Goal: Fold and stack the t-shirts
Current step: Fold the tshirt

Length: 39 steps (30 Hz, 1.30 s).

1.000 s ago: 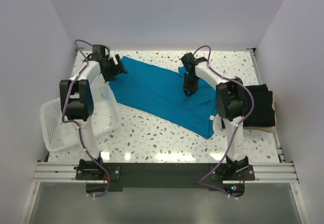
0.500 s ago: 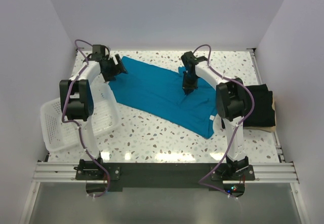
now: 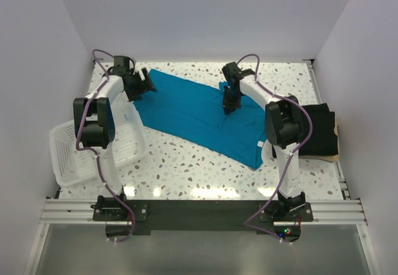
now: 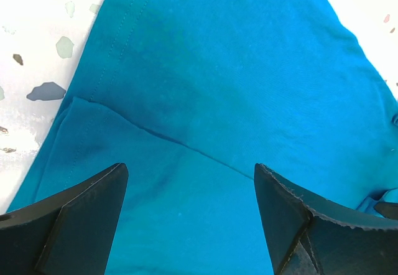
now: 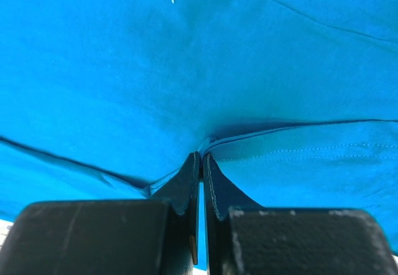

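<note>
The teal-blue t-shirt point(image 3: 193, 110) lies spread across the middle of the speckled table, slanting from back left to front right. My right gripper point(image 3: 227, 109) is shut on a pinch of its cloth near the sleeve seam, and in the right wrist view point(image 5: 202, 158) the fabric point(image 5: 186, 69) puckers up into the closed tips. My left gripper point(image 3: 149, 83) is open over the shirt's back left corner; in the left wrist view point(image 4: 189, 175) the shirt point(image 4: 236, 88) fills the gap between the jaws. The black t-shirt point(image 3: 322, 129) lies folded at the right edge.
A white mesh basket point(image 3: 74, 157) sits at the left, partly off the table edge, beside the left arm. A tan board edge point(image 3: 337, 139) shows under the black shirt. White walls close in on the table at the back and both sides.
My right gripper has shifted slightly back and left with the pinched cloth, raising a small pucker in the shirt. The left arm has not moved.
</note>
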Tool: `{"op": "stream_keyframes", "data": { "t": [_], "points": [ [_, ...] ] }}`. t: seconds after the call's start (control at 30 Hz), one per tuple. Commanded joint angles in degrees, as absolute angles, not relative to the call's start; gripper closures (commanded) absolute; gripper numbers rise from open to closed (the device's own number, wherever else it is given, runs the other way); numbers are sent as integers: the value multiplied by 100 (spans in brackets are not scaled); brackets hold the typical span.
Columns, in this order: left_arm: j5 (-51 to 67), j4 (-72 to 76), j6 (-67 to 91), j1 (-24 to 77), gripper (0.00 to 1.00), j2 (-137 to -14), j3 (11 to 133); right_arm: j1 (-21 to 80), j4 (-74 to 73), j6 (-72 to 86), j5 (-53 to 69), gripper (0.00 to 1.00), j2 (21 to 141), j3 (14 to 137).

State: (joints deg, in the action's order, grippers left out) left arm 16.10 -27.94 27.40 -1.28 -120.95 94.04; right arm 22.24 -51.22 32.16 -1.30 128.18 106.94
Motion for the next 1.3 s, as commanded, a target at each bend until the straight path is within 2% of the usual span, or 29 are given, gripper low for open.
{"op": "stream_keyframes", "data": {
  "t": [0.0,0.13,0.17,0.23,0.27,0.4,0.5,0.73,1.07,1.27],
  "points": [
    [1670,-2689,2628,-158,12,-11856,9413,2268,-4852,3340,-35,100,12533,10811],
    [1670,-2689,2637,-158,12,-11892,9448,2268,-4843,3366,-17,97,12603,10828],
    [1670,-2698,2628,-158,12,-11900,9448,2268,-4878,3366,-9,89,12630,10863],
    [1653,-2698,2628,-167,13,-11909,9457,2267,-4913,3349,-9,80,12639,10890],
    [1652,-2690,2628,-167,12,-11918,9466,2268,-4913,3349,-9,71,12604,10881],
    [1644,-2681,2654,-158,12,-12005,9702,2259,-4896,3349,-175,47,12384,10925],
    [1644,-2681,2689,-141,12,-12146,10036,2171,-4896,3322,-377,38,12209,11004],
    [1407,-2567,2690,-141,12,-12700,10950,1601,-4483,3112,-703,34,12164,11135],
    [1248,-1820,2909,-141,12,-13236,11706,1081,-3201,2690,-1617,34,13069,12022],
    [1187,-1618,2997,-149,12,-13526,11848,923,-2822,2514,-1556,39,13886,12691]
  ]
}}
